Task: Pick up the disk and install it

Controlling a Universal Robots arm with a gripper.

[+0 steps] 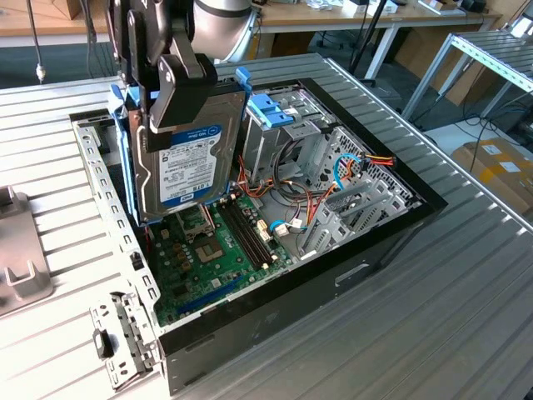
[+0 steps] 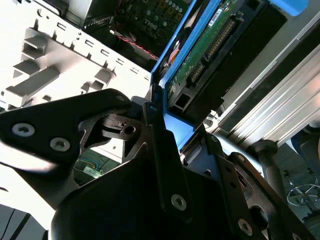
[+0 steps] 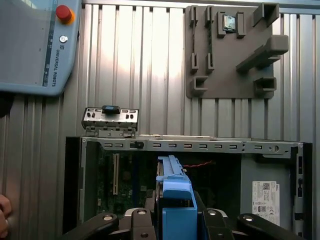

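The disk (image 1: 187, 158) hangs upright in the claw (image 1: 171, 104), over the motherboard (image 1: 212, 250) inside the case (image 1: 333, 275) on the desk (image 1: 466, 317). The drive cage (image 1: 283, 137) stands just beside it, on the exterior view's right.

arm (image 1: 223, 15): pale grey rounded joint | tool (image 1: 172, 92): black angular plates, silver screws (image 2: 178, 202)

The claw (image 1: 166, 96) covers the disk's (image 1: 187, 162) upper edge; the disk probably hides part of the motherboard (image 1: 208, 250).

The end effector (image 1: 171, 98) (fingers (image 1: 190, 87) clamped on the disk (image 1: 187, 162)) points downward.
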